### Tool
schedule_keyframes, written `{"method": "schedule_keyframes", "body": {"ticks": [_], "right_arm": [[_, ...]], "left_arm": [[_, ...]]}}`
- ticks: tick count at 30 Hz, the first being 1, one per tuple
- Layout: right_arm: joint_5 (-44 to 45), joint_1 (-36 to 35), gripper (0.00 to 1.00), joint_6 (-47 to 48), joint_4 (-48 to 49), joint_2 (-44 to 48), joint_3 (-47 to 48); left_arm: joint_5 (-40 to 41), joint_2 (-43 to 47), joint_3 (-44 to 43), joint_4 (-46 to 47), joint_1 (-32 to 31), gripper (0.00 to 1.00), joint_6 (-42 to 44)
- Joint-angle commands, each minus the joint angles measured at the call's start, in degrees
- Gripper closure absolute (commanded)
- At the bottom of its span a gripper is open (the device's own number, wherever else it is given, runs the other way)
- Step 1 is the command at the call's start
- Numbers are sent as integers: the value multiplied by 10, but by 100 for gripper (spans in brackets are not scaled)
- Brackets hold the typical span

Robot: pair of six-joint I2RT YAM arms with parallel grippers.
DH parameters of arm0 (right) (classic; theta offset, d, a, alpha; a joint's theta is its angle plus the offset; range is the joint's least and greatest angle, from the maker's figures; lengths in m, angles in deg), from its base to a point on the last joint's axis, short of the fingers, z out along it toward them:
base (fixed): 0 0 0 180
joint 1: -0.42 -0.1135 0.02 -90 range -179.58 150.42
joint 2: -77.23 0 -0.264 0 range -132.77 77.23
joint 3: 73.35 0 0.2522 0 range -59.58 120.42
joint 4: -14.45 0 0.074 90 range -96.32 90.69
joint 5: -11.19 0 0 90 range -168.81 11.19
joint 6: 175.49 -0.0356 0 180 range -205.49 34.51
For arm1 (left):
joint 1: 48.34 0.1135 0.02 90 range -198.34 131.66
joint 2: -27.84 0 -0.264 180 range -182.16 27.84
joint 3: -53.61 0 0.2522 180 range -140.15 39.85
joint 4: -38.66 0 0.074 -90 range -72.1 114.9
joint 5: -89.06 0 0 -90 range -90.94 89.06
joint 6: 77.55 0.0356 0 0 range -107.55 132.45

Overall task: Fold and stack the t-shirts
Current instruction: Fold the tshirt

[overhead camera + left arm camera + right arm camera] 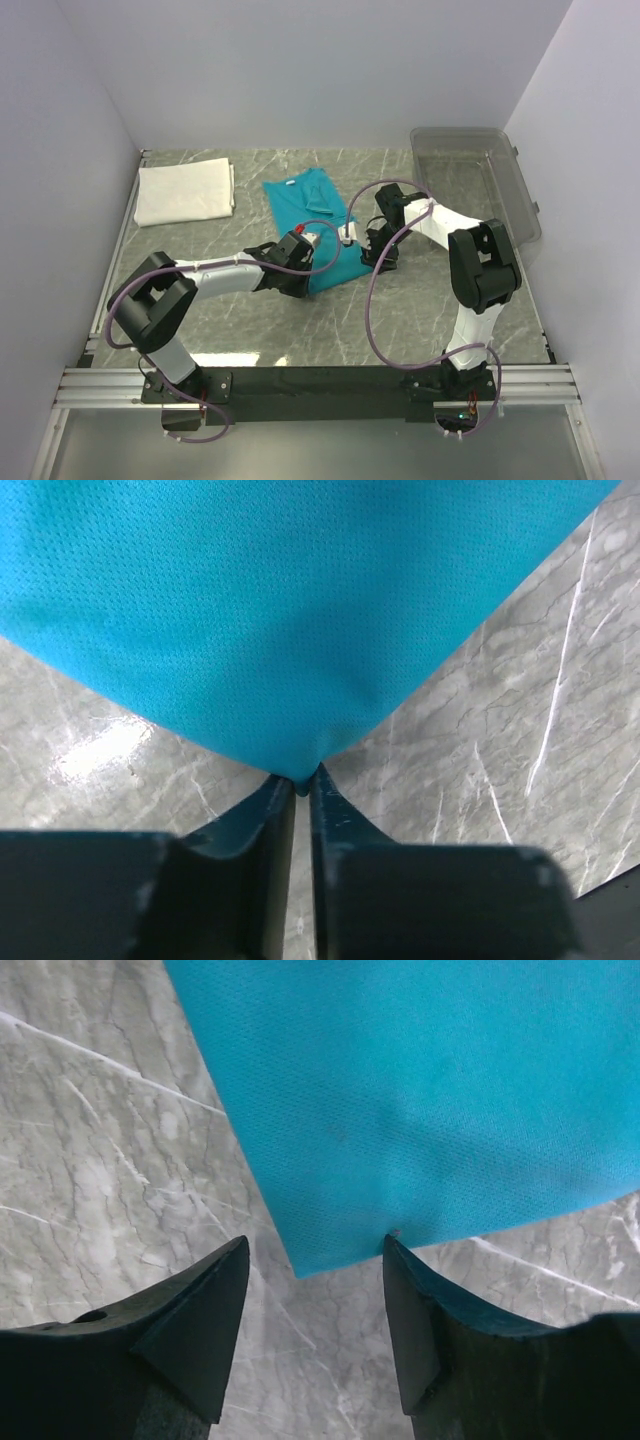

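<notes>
Pinching a teal t-shirt [300, 610] corner between the left jaws.

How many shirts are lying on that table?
2. The teal t-shirt lies at the centre of the table; the white folded shirt sits at its far left corner. None seems hidden.

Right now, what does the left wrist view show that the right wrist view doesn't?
Only the left wrist view: the left gripper closed on a corner of the teal t-shirt, the fabric pinched between its tips. Only the right wrist view: the right gripper open, its jaws standing either side of another shirt corner, not gripping it. Both: the same teal mesh fabric on the grey marbled table.
</notes>
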Motion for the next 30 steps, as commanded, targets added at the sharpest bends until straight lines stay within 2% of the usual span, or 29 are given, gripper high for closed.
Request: {"method": "schedule_keyframes", "body": {"ticks": [1, 5, 12, 15, 16, 17, 22, 26, 30], "right_arm": [[10, -5, 39, -18, 11, -6, 6], [18, -13, 51, -39, 30, -10, -3], [32, -20, 68, -77, 56, -13, -18], [30, -19, 82, -89, 55, -11, -17], [28, -20, 97, -90, 47, -10, -16], [23, -17, 100, -92, 43, -7, -16], [-32, -1, 100, -83, -47, 10, -3], [-77, 12, 100, -52, -118, 72, -14], [-101, 13, 100, -69, -146, 124, -13]], "left_arm": [[-17, -5, -6, 20, -1, 89, -8], [-27, 2, -2, 23, 0, 99, -4], [-71, 25, 15, 35, 16, 99, -8], [-94, 37, 33, 47, 20, 99, -13], [-99, 39, 37, 51, 19, 99, -14], [-107, 45, 45, 51, 19, 99, -14], [-143, 76, 64, 44, 19, 99, -13], [-187, 141, 78, 15, 20, 99, -16], [-213, 195, 76, -20, 28, 99, -25]]}}
